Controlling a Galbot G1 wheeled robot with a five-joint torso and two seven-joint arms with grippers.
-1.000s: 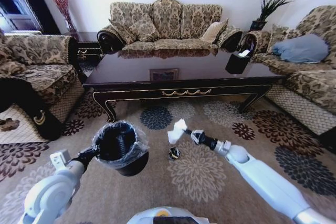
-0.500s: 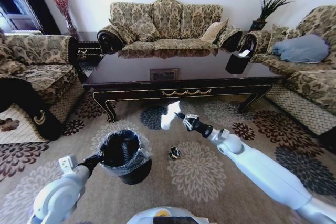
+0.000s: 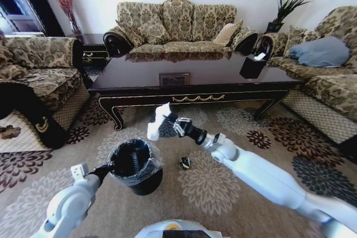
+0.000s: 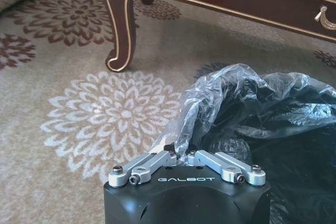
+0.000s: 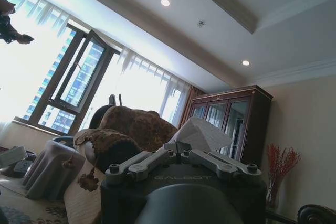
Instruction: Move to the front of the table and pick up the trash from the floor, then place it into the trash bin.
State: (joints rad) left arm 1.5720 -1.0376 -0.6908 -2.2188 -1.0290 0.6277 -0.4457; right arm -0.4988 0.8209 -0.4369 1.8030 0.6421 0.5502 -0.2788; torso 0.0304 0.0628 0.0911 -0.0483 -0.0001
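white paper [image 3: 155,124] clamped in right jaws [image 3: 167,120].

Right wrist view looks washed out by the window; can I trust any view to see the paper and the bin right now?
Right wrist view: strong backlight from the windows, but the crumpled white paper in the right end effector stays readable. Head view: evenly lit, wide-angle bending at the edges, glossy table mirrors the sofa. Left wrist view: sharp; the left end effector pinches the trash bin liner.

Open carpet [image 3: 223,193] right of the bin [image 3: 134,165] — table [image 3: 195,90] blocks beyond.
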